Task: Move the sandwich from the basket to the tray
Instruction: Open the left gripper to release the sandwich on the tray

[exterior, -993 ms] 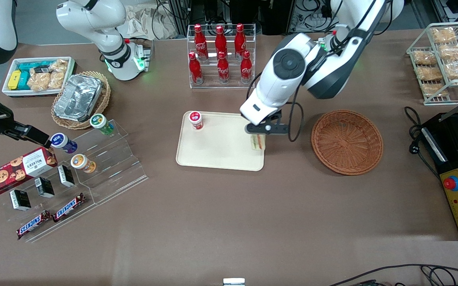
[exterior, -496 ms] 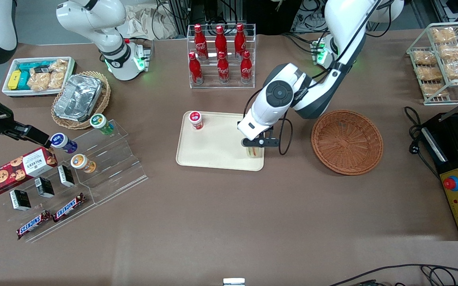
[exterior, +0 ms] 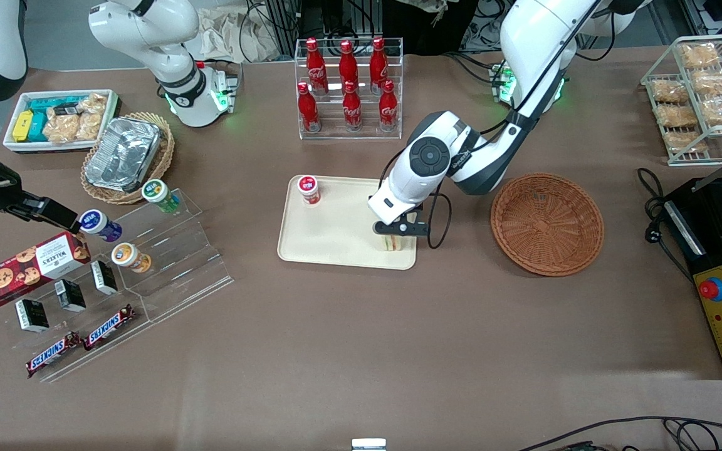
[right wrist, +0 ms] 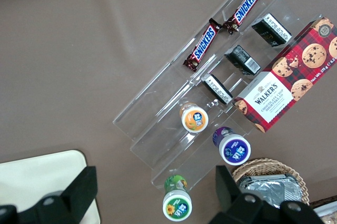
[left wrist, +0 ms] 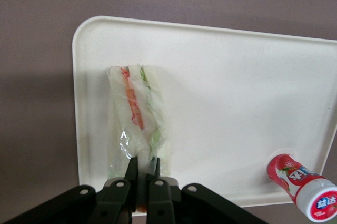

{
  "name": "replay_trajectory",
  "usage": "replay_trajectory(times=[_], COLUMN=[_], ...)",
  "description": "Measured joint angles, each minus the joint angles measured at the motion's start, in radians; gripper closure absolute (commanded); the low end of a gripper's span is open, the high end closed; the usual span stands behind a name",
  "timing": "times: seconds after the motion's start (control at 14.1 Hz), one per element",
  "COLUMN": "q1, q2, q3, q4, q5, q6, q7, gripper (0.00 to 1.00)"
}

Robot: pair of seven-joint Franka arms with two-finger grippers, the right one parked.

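The sandwich (left wrist: 138,116), a wrapped wedge of pale bread with orange, red and green filling, rests on the cream tray (left wrist: 237,108) near one corner. In the front view it (exterior: 391,242) lies on the tray (exterior: 336,232) at the corner nearest the basket and the camera. My left gripper (left wrist: 141,167) is shut on the sandwich's end, low over the tray (exterior: 392,233). The reddish-brown wicker basket (exterior: 547,223) stands empty beside the tray, toward the working arm's end.
A white-capped jar (exterior: 308,189) stands on the tray's corner farthest from the sandwich, and shows in the left wrist view (left wrist: 308,187). A rack of red cola bottles (exterior: 348,88) stands farther from the camera. An acrylic snack stand (exterior: 148,250) lies toward the parked arm's end.
My gripper has carried the sandwich lower and slightly toward the parked arm's end, down onto the tray's corner. The arm's wrist has dropped with it.
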Motion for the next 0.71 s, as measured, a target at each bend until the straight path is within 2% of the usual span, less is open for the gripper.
replay_trajectory(times=[0.43,0.71], q1=[0.004,0.006], q2=[-0.019,-0.162], q3=[0.012,0.056], q4=[0.0,0.012], q5=[0.017,0.021], q6=[-0.026,-0.294], q7=[0.001,0.04], gripper=[0.0,0.01])
